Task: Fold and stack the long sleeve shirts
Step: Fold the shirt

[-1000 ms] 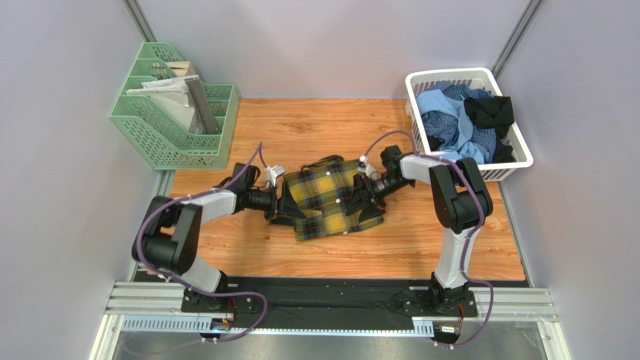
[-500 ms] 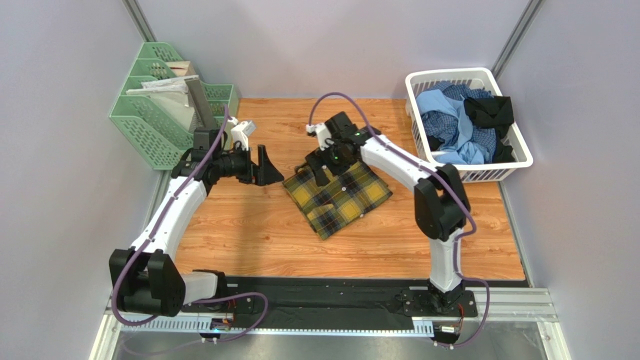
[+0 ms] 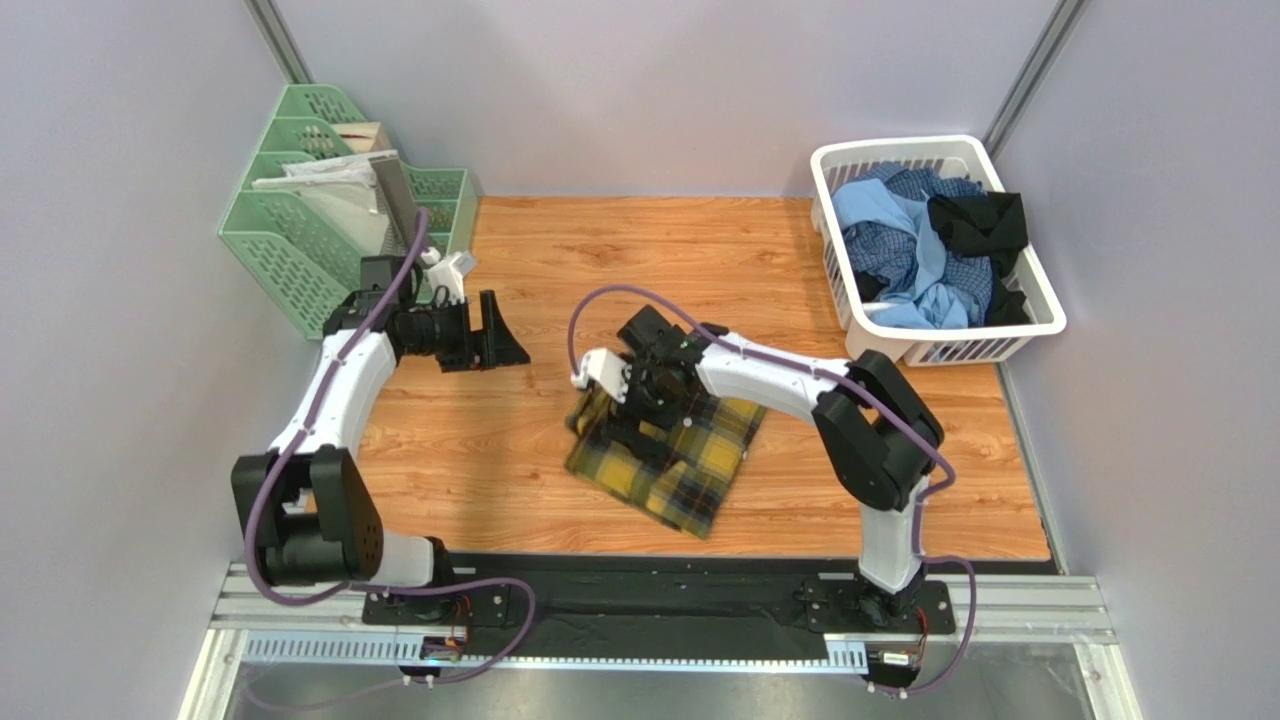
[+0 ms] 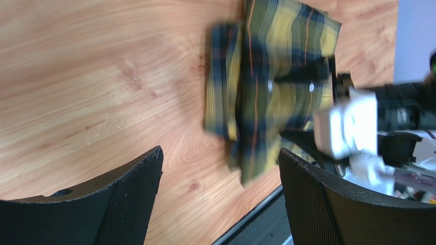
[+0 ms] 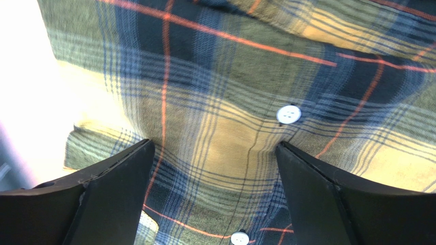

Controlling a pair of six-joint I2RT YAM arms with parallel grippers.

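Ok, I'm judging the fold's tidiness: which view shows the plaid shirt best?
Top external: the whole folded plaid shirt lies on the table, only its upper-left part under the right gripper. Left wrist shows it blurred, partly behind that gripper; right wrist shows just a close patch with buttons.

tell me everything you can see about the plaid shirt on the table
The plaid shirt looks like soft flannel, mustard yellow and black with thin orange lines and small white buttons. It is folded into a compact, layered rectangle that lies flat and skewed on the wooden table, near the middle. The open right gripper sits low over its far-left end, with cloth filling the space between its fingers. Whether it actually touches the shirt is unclear.
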